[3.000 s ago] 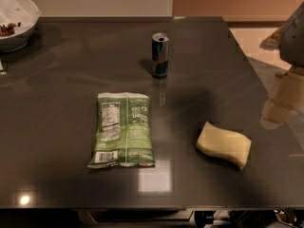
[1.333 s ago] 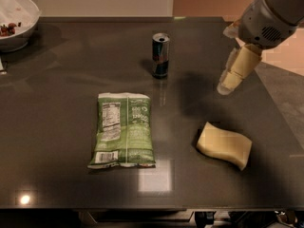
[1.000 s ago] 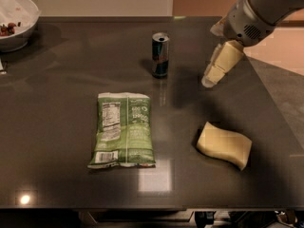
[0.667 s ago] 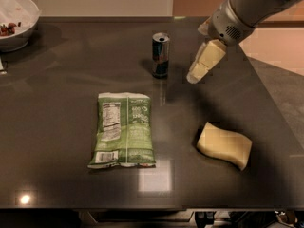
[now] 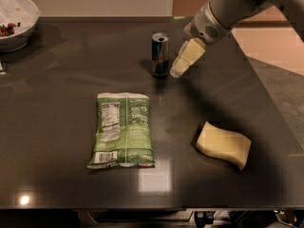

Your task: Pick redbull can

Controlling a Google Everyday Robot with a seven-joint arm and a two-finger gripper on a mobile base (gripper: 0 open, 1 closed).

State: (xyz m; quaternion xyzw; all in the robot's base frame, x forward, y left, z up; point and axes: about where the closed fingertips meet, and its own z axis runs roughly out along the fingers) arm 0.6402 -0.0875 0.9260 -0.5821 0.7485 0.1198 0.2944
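The redbull can (image 5: 160, 54) stands upright on the dark table (image 5: 57, 127), toward the far middle. It is slim, dark blue and silver, with a silver top. My gripper (image 5: 178, 70) hangs from the arm that comes in from the upper right. Its cream-coloured tips sit just right of the can, about level with the can's lower half and close beside it.
A green snack bag (image 5: 122, 129) lies flat in front of the can. A yellow sponge (image 5: 223, 144) lies at the right front. A white bowl (image 5: 14, 20) with some food stands at the far left corner. The table's right edge runs past the sponge.
My arm has swung in from the right edge of the table and moved left and down, until the gripper is right beside the can. The can, bag and sponge have not moved.
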